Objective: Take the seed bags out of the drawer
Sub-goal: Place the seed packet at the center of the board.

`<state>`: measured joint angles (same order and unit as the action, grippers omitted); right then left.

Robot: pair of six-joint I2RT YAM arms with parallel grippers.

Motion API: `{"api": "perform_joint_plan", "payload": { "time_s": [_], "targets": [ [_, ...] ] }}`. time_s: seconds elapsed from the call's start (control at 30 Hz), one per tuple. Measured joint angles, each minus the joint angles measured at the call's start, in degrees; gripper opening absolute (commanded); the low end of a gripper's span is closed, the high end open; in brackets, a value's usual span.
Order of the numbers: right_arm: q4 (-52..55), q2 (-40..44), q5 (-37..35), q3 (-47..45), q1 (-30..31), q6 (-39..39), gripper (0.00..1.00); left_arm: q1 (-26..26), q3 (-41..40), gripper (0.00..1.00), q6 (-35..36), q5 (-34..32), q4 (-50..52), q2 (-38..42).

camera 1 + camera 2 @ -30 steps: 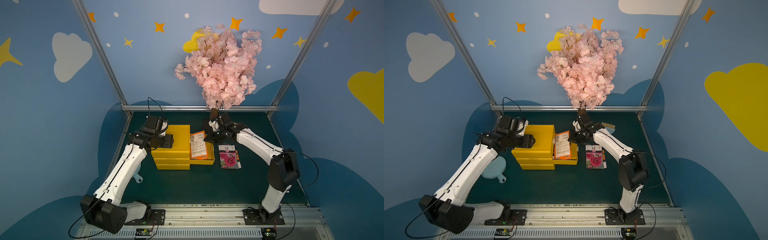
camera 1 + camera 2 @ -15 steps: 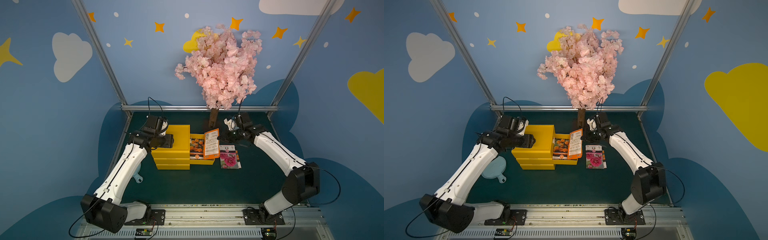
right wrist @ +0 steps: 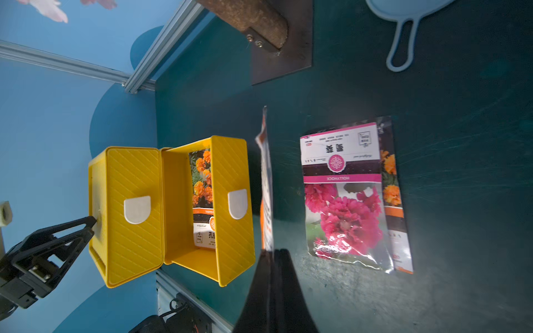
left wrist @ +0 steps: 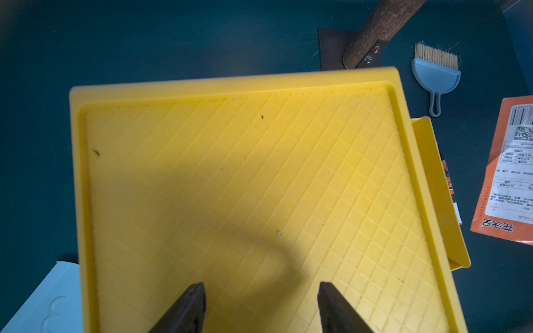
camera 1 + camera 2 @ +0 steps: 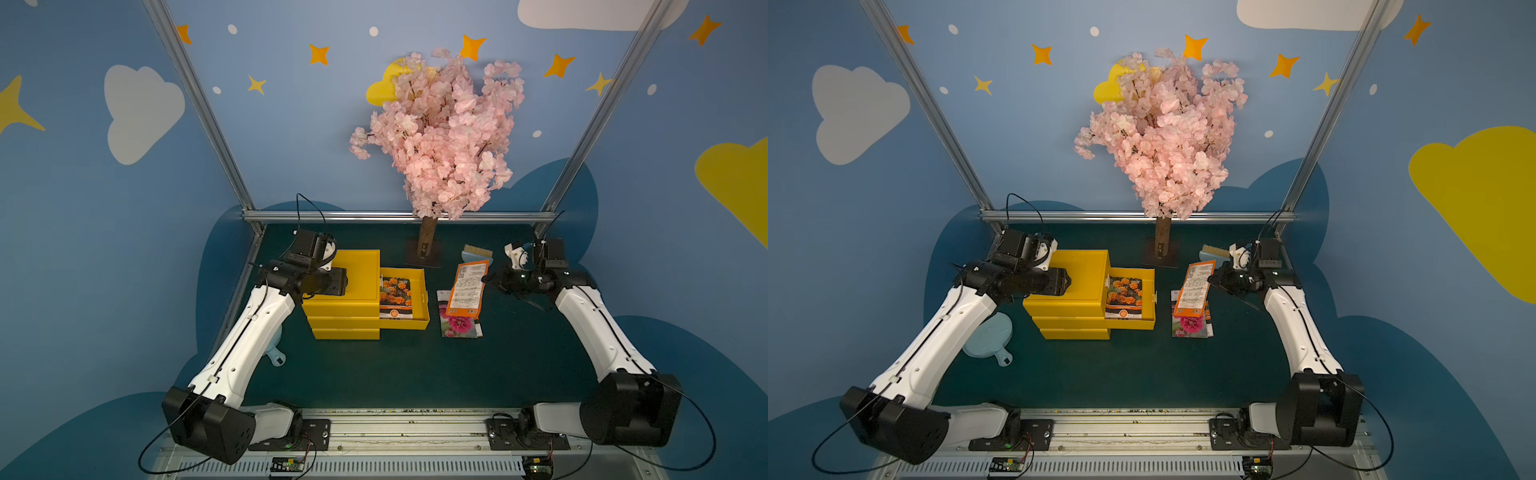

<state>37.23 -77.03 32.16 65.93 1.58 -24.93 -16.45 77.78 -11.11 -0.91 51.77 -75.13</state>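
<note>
The yellow cube (image 5: 353,270) has its middle drawer (image 5: 424,299) pulled out to the right, and an orange marigold seed bag (image 5: 395,297) lies flat inside it. My right gripper (image 5: 490,279) is shut on another seed bag (image 5: 467,289), orange and white back up, hanging in the air above a pink-flower seed bag (image 5: 459,326) on the table. In the right wrist view the held bag (image 3: 266,187) shows edge-on, and a marigold bag (image 3: 392,184) peeks from under the pink one (image 3: 343,201). My left gripper (image 4: 261,291) stands open over the cube's top (image 4: 245,173), holding nothing.
A blossom tree's trunk on a dark base plate (image 5: 426,241) stands behind the drawer. A light-blue brush (image 5: 478,253) lies at the back right, near my right wrist. A light-blue dustpan (image 5: 988,334) lies under my left arm, left of the cube.
My right gripper has carried the orange-backed seed bag up out of the drawer and rightward, to above the pink-flower bag. The marigold bag in the drawer is now uncovered. The left arm has not moved.
</note>
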Motion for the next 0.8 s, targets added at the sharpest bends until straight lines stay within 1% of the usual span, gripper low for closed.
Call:
{"api": "perform_joint_plan", "payload": {
  "time_s": [0.17, 0.3, 0.37, 0.5, 0.8],
  "targets": [
    [0.4, -2.3, 1.3, -1.8, -2.3, 3.0, 0.00, 0.0, 0.1, 0.66, 0.0, 0.1, 0.2, -0.1],
    [0.4, -7.2, 2.5, -2.1, -2.0, 4.9, 0.00, 0.0, 0.3, 0.66, 0.0, 0.1, 0.3, -0.2],
    [0.5, -9.5, 2.0, -2.2, -1.5, 5.9, 0.00, 0.0, 0.4, 0.66, 0.0, 0.1, 0.4, -0.3],
    [2.1, -13.0, -1.5, -1.6, 0.7, 8.2, 0.00, 0.0, 0.5, 0.66, 0.0, 0.1, 0.5, -0.4],
    [5.7, -21.1, -11.2, 4.2, 3.8, 12.4, 0.00, 0.0, 0.9, 0.66, 0.0, 1.2, -0.2, -1.2]
  ]
}}
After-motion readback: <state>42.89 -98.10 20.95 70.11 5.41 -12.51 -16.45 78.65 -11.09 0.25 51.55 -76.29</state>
